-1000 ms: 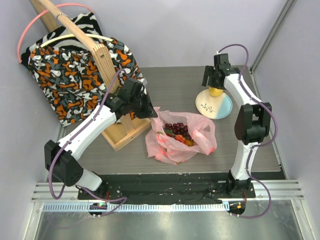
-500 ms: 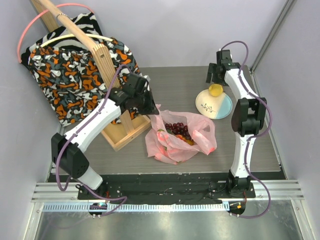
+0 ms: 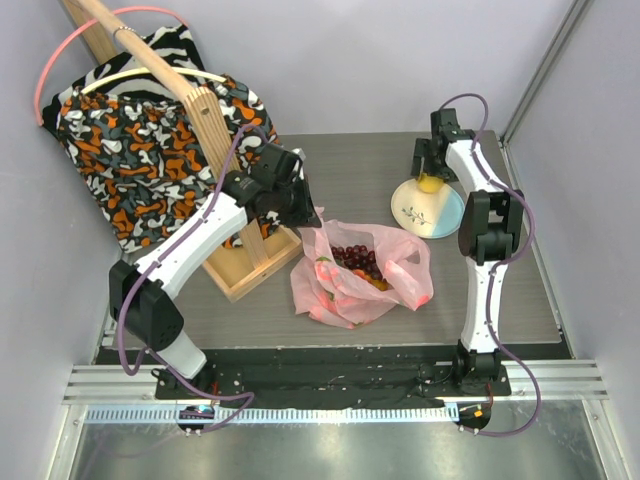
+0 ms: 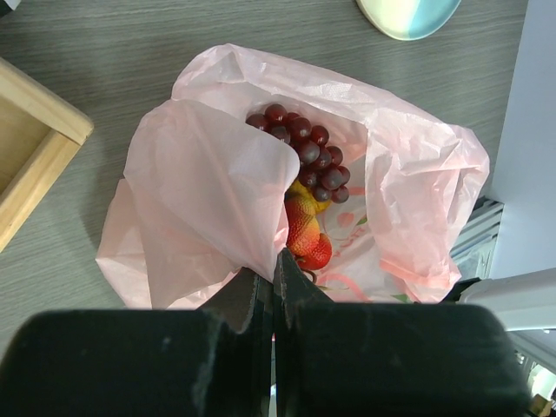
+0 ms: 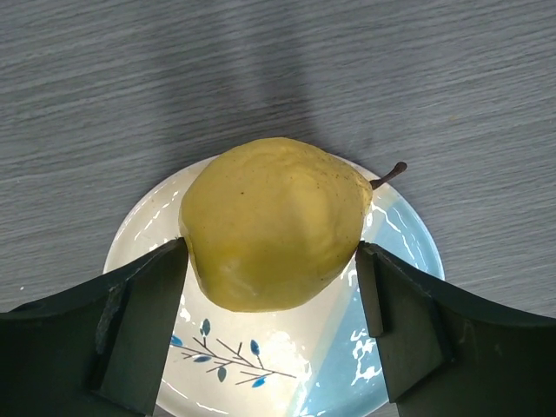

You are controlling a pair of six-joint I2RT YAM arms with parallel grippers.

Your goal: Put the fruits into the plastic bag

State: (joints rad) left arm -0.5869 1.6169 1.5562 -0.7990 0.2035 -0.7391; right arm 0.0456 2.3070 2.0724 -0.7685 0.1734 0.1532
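At lower centre, the left gripper (image 4: pixel 276 282) pinched the plastic bag (image 4: pixel 208 191) by its rim, with grapes (image 4: pixel 313 161) and strawberries (image 4: pixel 306 234) inside. The right gripper (image 5: pixel 271 254) flanked the yellow fruit (image 5: pixel 274 217) on the plate (image 5: pixel 391 347), seemingly touching it; whether it was clamped, I cannot tell.

Grapes (image 4: pixel 306 155) and what seemed strawberries (image 4: pixel 306 239) were held in the bag (image 3: pixel 410 270); the pear (image 5: pixel 274 221) was set on the plate (image 3: pixel 440 215), behind and to the right.

Grey wood-grain table (image 3: pixel 350 170) bearing a pink plastic bag (image 3: pixel 410 270), pale blue plate (image 3: pixel 442 214) and wooden box (image 3: pixel 238 272).
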